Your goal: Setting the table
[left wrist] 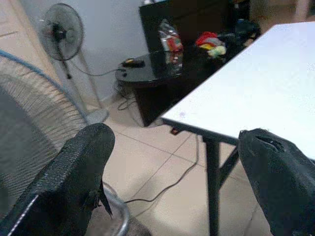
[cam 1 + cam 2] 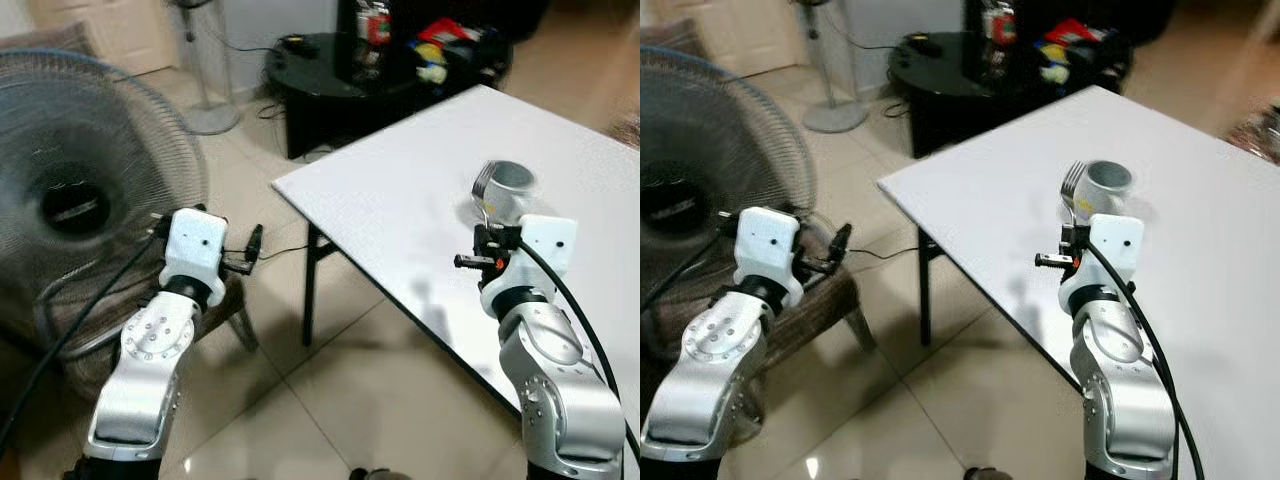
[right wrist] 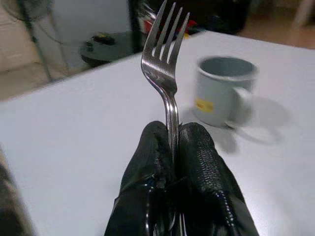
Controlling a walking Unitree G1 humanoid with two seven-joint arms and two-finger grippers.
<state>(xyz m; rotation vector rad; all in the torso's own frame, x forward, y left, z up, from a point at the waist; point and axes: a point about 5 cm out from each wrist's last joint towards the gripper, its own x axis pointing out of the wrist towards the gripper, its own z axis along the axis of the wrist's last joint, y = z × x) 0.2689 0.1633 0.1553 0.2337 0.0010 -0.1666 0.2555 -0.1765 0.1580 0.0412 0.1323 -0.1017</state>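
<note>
My right gripper (image 3: 172, 142) is shut on the handle of a silver fork (image 3: 165, 54), whose tines stick up past the fingertips. It hovers over the near part of the white table (image 2: 400, 200), just short of a grey mug (image 2: 510, 188) that stands upright on the table. The fork (image 2: 1072, 190) rises in front of the mug (image 2: 1106, 184). Off the table's left edge, above the floor, my left gripper (image 1: 177, 162) stands open with nothing between its fingers (image 1: 83, 172).
A large floor fan (image 2: 80, 190) stands close on the left, with a low stool (image 2: 810, 300) under my left arm. A black round table (image 2: 340, 70) with clutter sits beyond the white table. A second fan (image 1: 61, 34) stands by the wall.
</note>
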